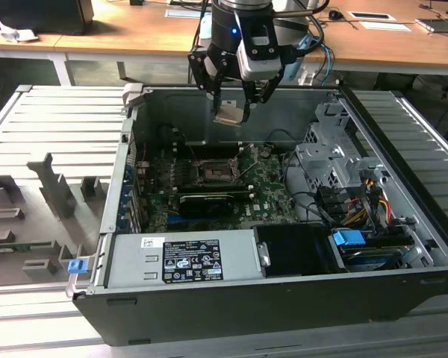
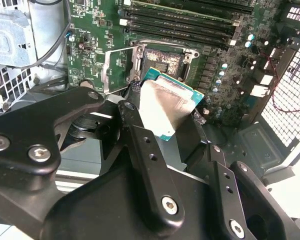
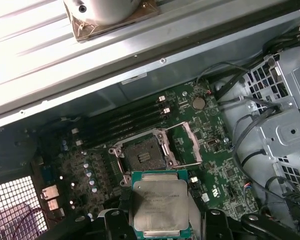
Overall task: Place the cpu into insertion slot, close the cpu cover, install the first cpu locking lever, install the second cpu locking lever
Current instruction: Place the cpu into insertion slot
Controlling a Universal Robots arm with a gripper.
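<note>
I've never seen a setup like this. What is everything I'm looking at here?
computer case: one, dark grey, lying open on the slatted table
motherboard: one, green, inside the case
insertion slot: one, dark, mid-board, empty
cpu cover: one, grey metal, swung open beside the slot
power supply: one, grey, labelled, along the case's near wall
cpu: one, silver top, held above the case
end effector: one, black, shut on the cpu
</note>
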